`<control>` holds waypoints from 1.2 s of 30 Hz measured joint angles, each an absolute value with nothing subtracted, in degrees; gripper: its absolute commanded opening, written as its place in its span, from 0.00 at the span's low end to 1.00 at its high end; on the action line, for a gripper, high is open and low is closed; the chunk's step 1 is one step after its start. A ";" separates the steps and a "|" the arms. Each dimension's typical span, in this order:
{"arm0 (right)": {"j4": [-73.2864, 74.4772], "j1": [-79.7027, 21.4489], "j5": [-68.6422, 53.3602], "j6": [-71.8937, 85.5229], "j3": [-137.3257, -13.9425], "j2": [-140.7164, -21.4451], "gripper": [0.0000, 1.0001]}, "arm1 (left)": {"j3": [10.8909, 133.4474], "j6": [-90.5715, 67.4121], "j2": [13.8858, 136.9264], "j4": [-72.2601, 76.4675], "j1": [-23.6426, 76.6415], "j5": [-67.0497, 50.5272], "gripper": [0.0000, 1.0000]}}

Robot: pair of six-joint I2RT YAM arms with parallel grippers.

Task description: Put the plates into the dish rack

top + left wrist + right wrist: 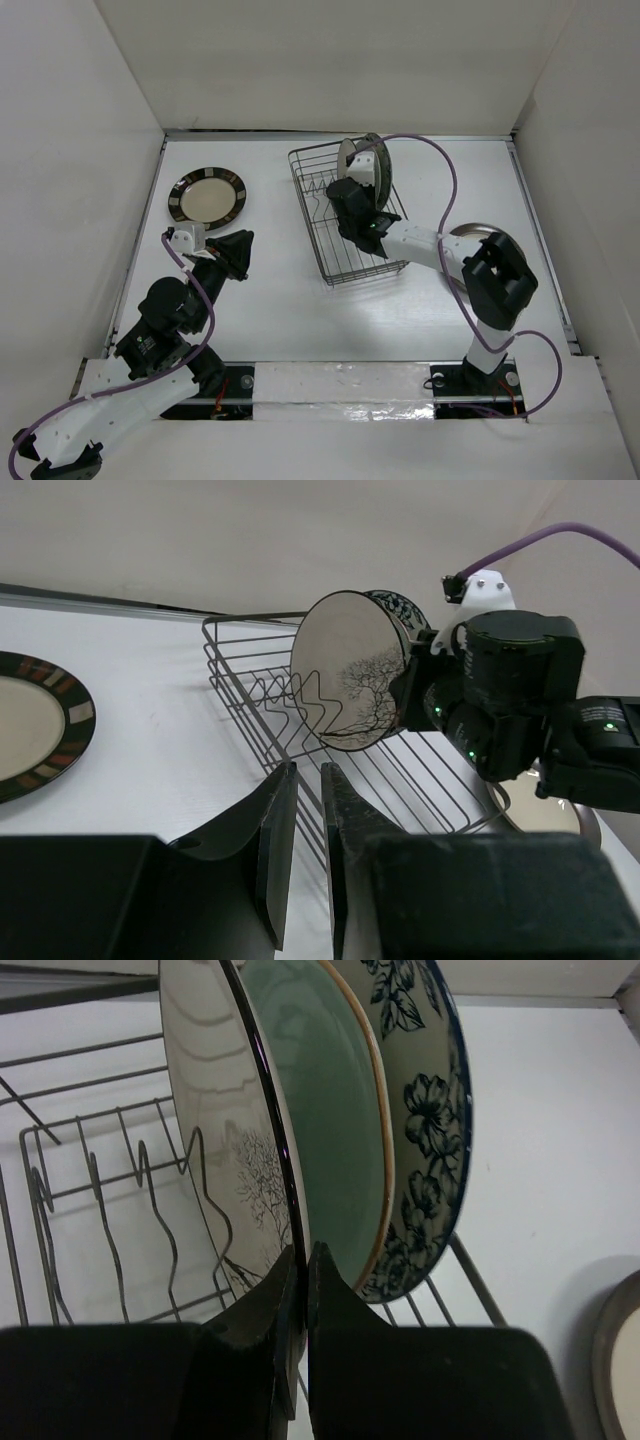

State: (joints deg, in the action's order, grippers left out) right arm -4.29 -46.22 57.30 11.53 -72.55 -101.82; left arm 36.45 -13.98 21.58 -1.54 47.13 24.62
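The tree plate (pixel 215 1140) is stood upright in the dish rack (pixel 345 255), and its rim is pinched by the right hand (pixel 300 1256). Left of the rack, the left hand (pixel 308 772) is held slightly open, empty.

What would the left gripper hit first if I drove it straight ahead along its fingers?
Most likely the wall behind the table: the dish rack's near wire wall lies well below the left gripper's path, with the tree plate standing inside behind it. Depth is hard to judge, but nothing else shows in between.
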 measured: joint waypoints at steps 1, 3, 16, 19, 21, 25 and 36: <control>-4.27 -46.19 57.19 11.92 -73.19 -102.63 0.00 | 36.45 -13.96 21.58 -1.54 47.13 24.58 0.14; -4.32 -46.02 56.95 12.93 -73.87 -103.55 0.00 | 36.45 -13.96 21.58 -1.54 47.13 24.45 0.14; -1.34 -45.82 53.52 16.78 -72.58 -96.88 0.58 | 36.45 -13.96 21.58 -1.54 47.13 24.05 0.14; -0.49 -45.84 51.53 17.56 -72.53 -92.20 0.57 | 36.45 -13.96 21.58 -1.54 47.13 23.97 0.14; -0.43 -45.84 50.30 18.55 -71.83 -88.53 0.32 | 36.45 -13.96 21.58 -1.54 47.13 23.88 0.14; -0.56 -45.45 48.82 24.29 -63.59 -76.42 0.00 | 36.45 -13.98 21.58 -1.54 47.13 23.59 0.11; 20.75 -21.04 49.56 59.27 -26.81 -25.50 0.00 | 36.45 -14.22 21.65 -1.32 47.13 19.07 0.00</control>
